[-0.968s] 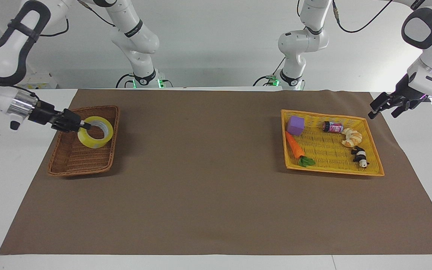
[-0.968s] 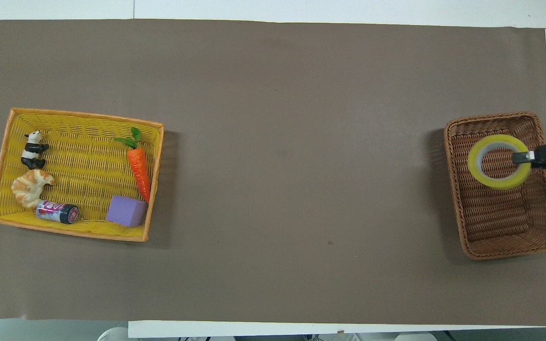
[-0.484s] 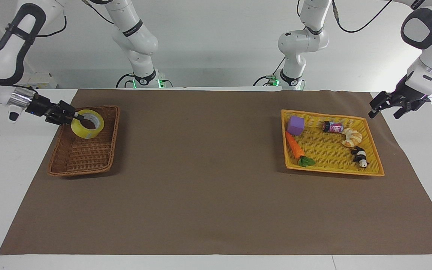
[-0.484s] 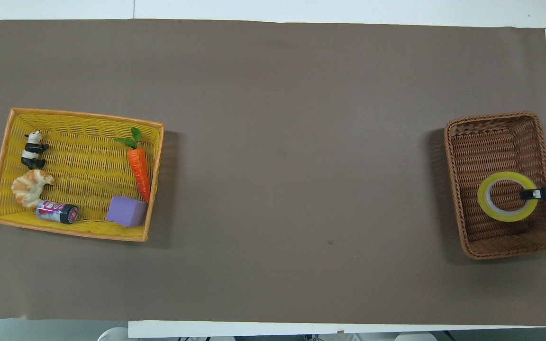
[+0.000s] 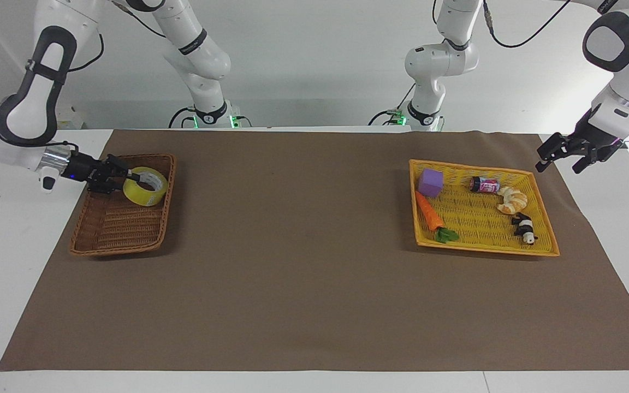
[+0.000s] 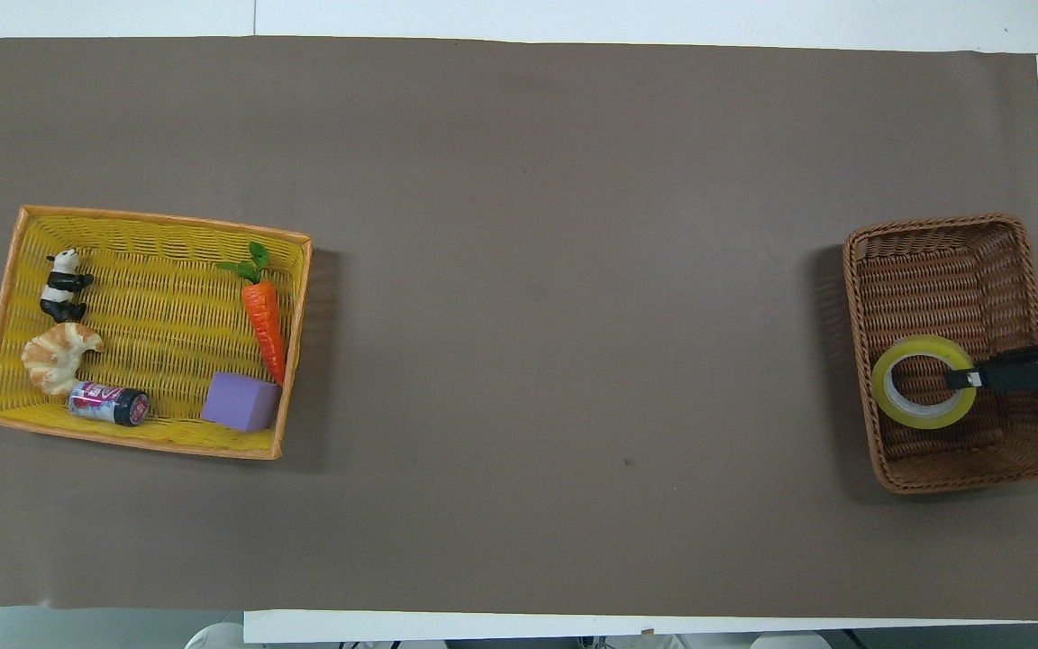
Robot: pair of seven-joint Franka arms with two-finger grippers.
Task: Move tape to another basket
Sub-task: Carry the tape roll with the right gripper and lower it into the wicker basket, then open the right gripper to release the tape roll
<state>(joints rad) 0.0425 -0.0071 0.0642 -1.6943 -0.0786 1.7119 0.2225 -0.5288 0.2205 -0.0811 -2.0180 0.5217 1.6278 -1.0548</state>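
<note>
Right pincer [image 5: 129, 177] reaches in over the brown basket [image 5: 112, 240] from the right arm's end of the surface [image 5: 303, 305], its fingers pinching the wall of the tape [image 5: 146, 186], one finger inside the roll's hole. Tape is tilted within the basket, in the part nearer to the robots; whether it rests on the basket floor cannot be told. Left pincer [image 5: 563, 155] hangs with fingers spread over the surface's edge beside the yellow tray [image 5: 544, 248], touching nothing; that arm waits. Tray contents: purple block [image 5: 430, 182], carrot [image 5: 430, 214], small can [image 5: 485, 185], croissant [image 5: 511, 200], panda figure [image 5: 524, 227].
</note>
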